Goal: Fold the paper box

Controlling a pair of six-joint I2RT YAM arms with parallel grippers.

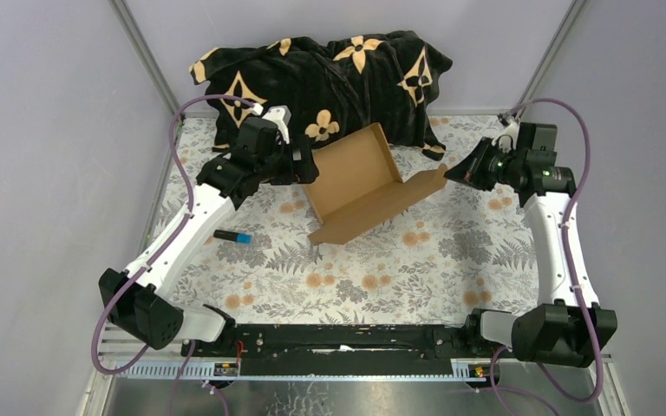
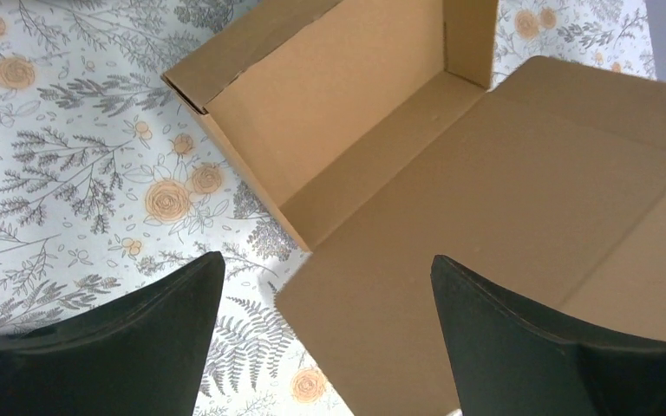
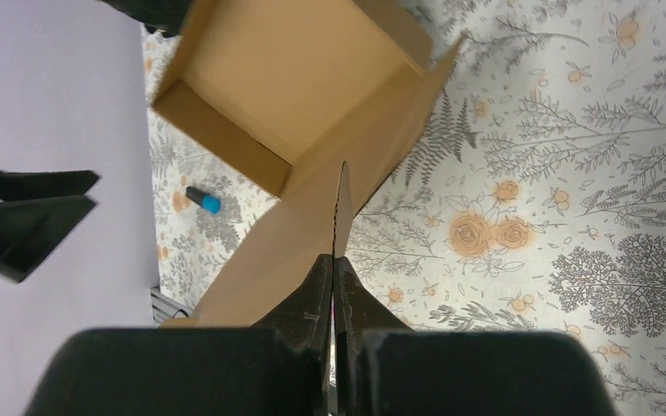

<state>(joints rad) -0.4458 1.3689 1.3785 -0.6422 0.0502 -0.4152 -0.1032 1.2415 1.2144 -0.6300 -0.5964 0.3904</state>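
1. Grip comes first: your right gripper is clenched on a thin cardboard edge of the paper box, and the sheet runs edge-on straight out from between its fingers. Hold that pinch firm and close to the corner, so that the panel turns on its crease instead of buckling.
2. Your left gripper is released, jaws wide apart. The box's flat panel lies below and between them, and I cannot tell whether it is touched. Press these jaws flat onto that panel while the right side folds. Unpinned, I judge, the box would slide on the floral tablecloth.
3. Ahead of both pairs of jaws sits the tray part, walls up, its hollow open to both.
4. From the right jaws' pinch the long axis slants away toward the left arm's near side, so fold across it.
5. Beyond the tray from the right jaws lies a blue-capped marker, well apart. A black patterned cloth lies farthest off.
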